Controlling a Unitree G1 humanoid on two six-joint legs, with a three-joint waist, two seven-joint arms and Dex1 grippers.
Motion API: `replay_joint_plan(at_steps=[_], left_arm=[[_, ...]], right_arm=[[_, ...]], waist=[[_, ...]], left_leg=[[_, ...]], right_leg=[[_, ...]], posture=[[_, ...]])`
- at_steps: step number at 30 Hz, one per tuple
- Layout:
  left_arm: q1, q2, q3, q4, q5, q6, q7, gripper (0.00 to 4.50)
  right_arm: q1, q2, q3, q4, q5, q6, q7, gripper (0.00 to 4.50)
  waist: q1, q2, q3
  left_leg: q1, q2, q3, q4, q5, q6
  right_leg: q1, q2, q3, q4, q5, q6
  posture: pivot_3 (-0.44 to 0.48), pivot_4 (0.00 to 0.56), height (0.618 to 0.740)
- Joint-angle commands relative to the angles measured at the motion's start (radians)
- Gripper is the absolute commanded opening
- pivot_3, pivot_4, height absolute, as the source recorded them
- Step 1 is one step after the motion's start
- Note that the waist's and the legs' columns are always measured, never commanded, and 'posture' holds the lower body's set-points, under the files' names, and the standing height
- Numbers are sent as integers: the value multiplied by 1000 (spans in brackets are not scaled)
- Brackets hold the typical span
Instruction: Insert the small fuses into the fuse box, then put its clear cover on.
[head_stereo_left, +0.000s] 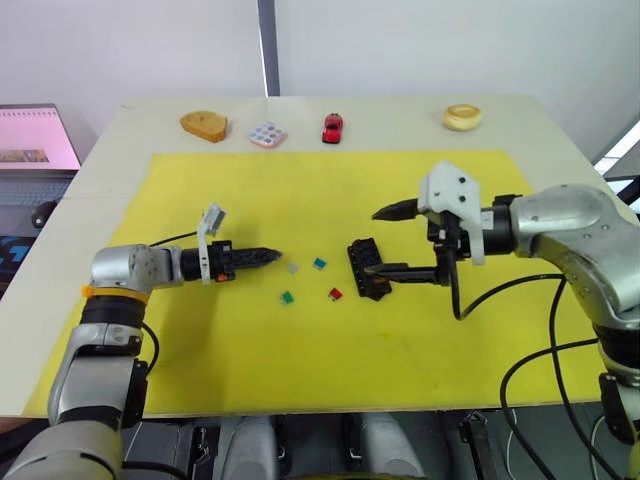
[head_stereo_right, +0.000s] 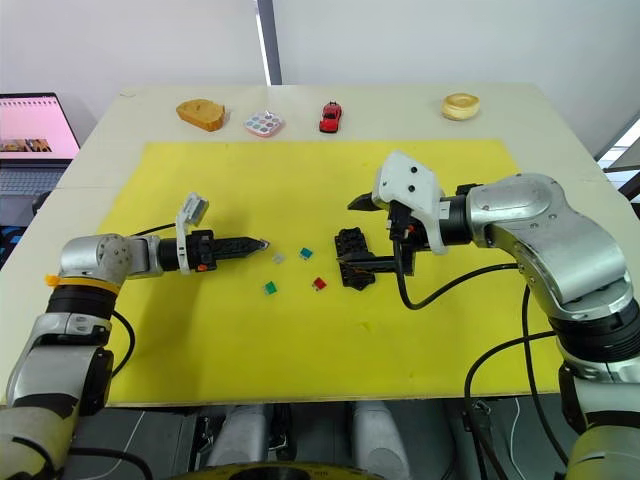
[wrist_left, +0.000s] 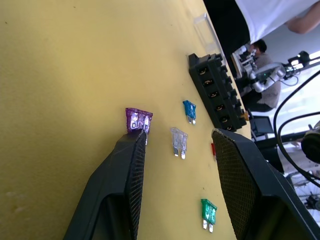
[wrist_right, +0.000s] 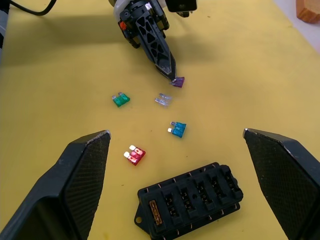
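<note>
The black fuse box (head_stereo_left: 366, 268) lies mid-mat, with an amber fuse (wrist_right: 155, 212) seated in one end slot. Left of it lie loose small fuses: teal (wrist_right: 178, 129), grey (wrist_right: 163, 100), green (wrist_right: 120, 100) and red (wrist_right: 135, 155). A purple fuse (wrist_left: 138, 120) touches the tip of one finger of my left gripper (head_stereo_left: 272, 254), which is open and low over the mat. My right gripper (head_stereo_left: 387, 240) hangs wide open just above the fuse box, holding nothing. The clear cover (wrist_left: 206, 30) lies flat on the mat beyond the box.
A yellow mat (head_stereo_left: 300, 350) covers the table. Along the far edge stand a bread piece (head_stereo_left: 204, 125), a small paint palette (head_stereo_left: 267, 134), a red toy car (head_stereo_left: 332, 127) and a round yellowish object (head_stereo_left: 461, 117). A laptop (head_stereo_left: 35, 137) sits off to the left.
</note>
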Motion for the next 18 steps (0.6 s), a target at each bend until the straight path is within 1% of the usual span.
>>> replay_joint_plan(at_steps=[1,6,10,18], left_arm=[[-20,42,3,29,22,-19,-26,2212],[-40,55,2,82,43,-38,-41,2212],[-68,26,-3,127,61,-56,-34,2212],[-74,-22,-71,127,114,-93,-81,2212]], right_arm=[[-5,-20,-22,-36,9,1,-5,4500],[-5,-21,-20,-34,10,-2,-6,4500],[-11,-17,-12,-26,4,-9,-4,4500],[-16,-17,-7,-28,2,-8,-6,4500]], waist=[[-1,0,0],[-3,0,0],[-2,0,0],[4,0,0]], left_leg=[[0,0,0,0,0,0],[0,0,0,0,0,0],[0,0,0,0,0,0],[0,-1,-1,0,0,0]], right_leg=[[0,0,0,0,0,0],[0,1,0,0,0,0],[0,0,0,0,0,0],[1,-1,0,0,0,0]], posture=[[0,150,740],[0,150,740],[0,150,740],[0,150,740]])
